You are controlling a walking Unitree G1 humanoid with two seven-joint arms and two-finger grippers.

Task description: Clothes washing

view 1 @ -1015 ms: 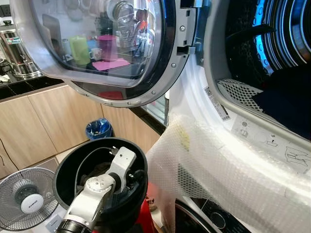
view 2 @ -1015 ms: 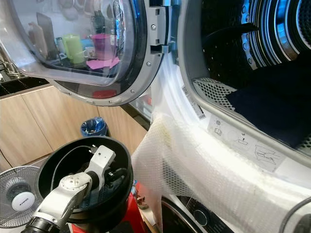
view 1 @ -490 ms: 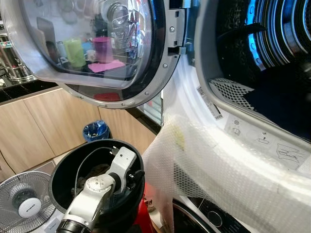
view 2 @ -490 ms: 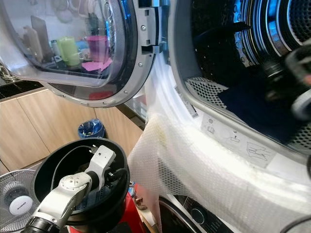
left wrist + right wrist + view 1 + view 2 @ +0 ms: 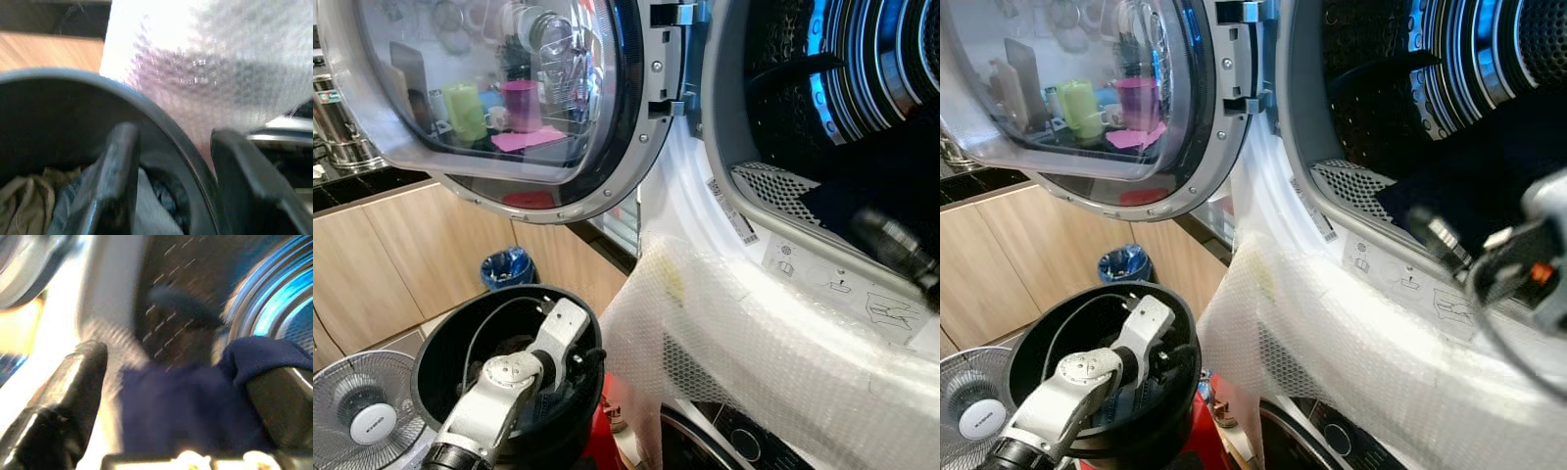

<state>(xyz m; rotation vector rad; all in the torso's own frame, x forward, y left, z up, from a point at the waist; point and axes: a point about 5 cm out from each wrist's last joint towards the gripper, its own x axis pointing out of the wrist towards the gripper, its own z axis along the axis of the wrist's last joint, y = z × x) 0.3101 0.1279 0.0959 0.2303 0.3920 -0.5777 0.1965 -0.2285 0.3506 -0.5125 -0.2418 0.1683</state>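
Nearest, at about 7 o'clock in the head view, one round black laundry basket (image 5: 440,338) sits low, with the robot's silver left arm reaching into it. The left gripper (image 5: 171,191) straddles the basket's rim, one black finger inside and one outside, the two fingers set apart with the rim between them; whether they press on it cannot be told. Inside the basket lie crumpled clothes (image 5: 29,200), olive and pale grey pieces, too bunched to count. Just beside the basket, toward 5 o'clock, one sheet of bubble wrap (image 5: 754,352) drapes over the front of the washing machine. At 8 o'clock one small white fan (image 5: 362,416) stands on the floor, and farther back one blue bin (image 5: 506,266) sits against the wooden cabinets (image 5: 401,255). At 3 o'clock the right gripper (image 5: 181,396), blurred, hangs at the mouth of the drum (image 5: 862,69), its two fingers spread wide with a dark blue garment (image 5: 186,406) between them; the garment lies in the drum's lower part. Farthest, from 10 to 12 o'clock, the one round glass door (image 5: 499,88) stands swung open.
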